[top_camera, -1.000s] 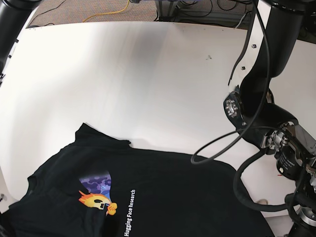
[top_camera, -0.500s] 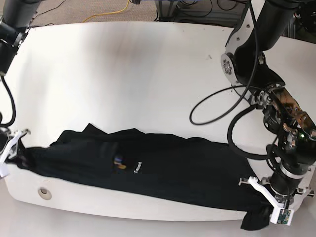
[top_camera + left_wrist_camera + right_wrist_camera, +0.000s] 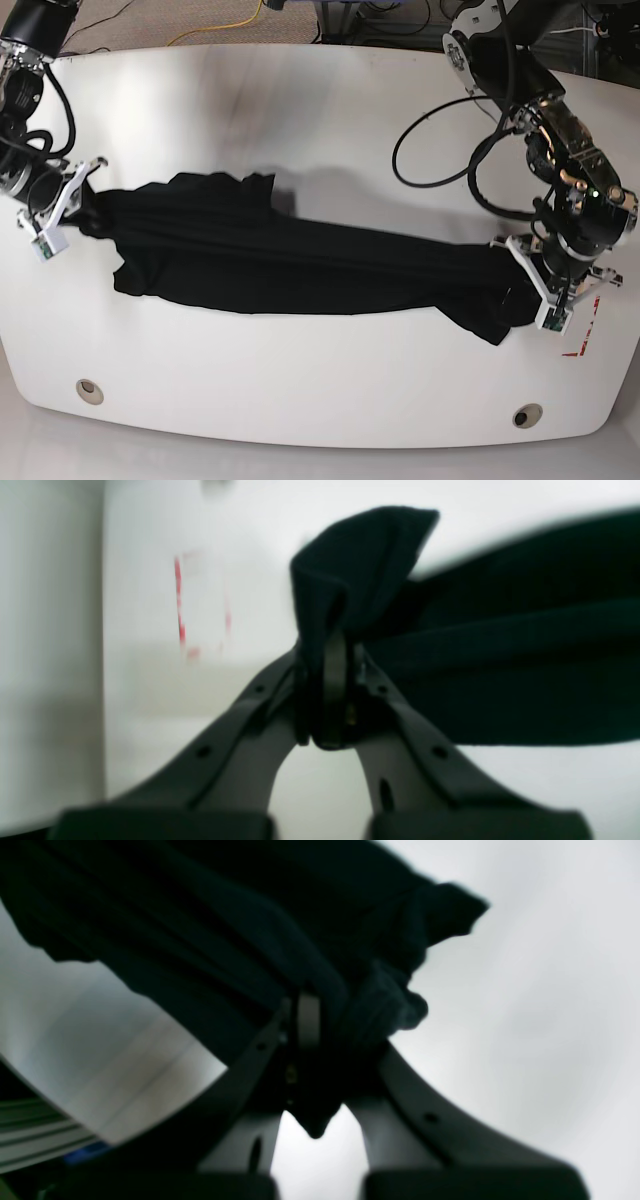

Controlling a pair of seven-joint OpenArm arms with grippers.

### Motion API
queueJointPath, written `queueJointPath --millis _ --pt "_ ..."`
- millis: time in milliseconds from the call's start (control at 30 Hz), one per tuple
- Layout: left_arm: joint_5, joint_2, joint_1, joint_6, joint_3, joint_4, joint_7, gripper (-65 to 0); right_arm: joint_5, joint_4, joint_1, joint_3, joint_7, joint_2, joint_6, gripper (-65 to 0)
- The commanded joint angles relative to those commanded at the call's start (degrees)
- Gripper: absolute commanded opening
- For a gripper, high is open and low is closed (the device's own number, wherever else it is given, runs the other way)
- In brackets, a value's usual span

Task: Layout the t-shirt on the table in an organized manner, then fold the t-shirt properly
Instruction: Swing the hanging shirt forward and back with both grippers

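**Shirt bars the table's middle**

The t-shirt (image 3: 290, 270) stretches from nine o'clock to four o'clock across the table (image 3: 300, 130), pinched at each end by the right gripper (image 3: 62, 200) and left gripper (image 3: 545, 290). Bare tabletop lies open at twelve and six o'clock.

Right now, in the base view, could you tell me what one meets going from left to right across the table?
right gripper → t-shirt stretched between the arms → left gripper → red tape marks, all on the white table.
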Motion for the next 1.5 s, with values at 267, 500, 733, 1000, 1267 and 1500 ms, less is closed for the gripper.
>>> queueJointPath --millis 267,500,733,1000,1267,1500 --pt "0.0 -1.85 14.95 0.0 -4.92 0.0 1.01 -65.0 0.0 4.4 -12.84 1.14 0.0 -4.13 0.0 -65.0" --pt "-0.09 -4.57 24.88 0.0 -6.59 0.0 1.01 -65.0 -0.09 4.48 -16.88 1.14 -0.09 -4.75 0.0 -65.0" --pt "0.0 -4.84 15.82 0.0 -7.12 0.0 0.7 -65.0 -0.35 4.31 -9.41 0.97 -0.09 -4.31 0.0 -65.0" --pt "0.0 -4.75 -6.86 0.0 -0.09 -0.09 1.01 -65.0 -0.44 1.58 5.89 0.62 -0.09 -0.35 0.09 -65.0" --pt "0.09 -1.85 -28.57 0.0 5.45 -0.44 1.01 -65.0 -0.44 -8.0 28.75 -5.36 -0.09 4.84 0.26 -65.0" --pt "0.35 -0.88 -52.57 0.0 8.88 -2.37 1.01 -65.0 -0.18 -17.58 56.09 -17.14 -0.09 12.48 0.35 -65.0"
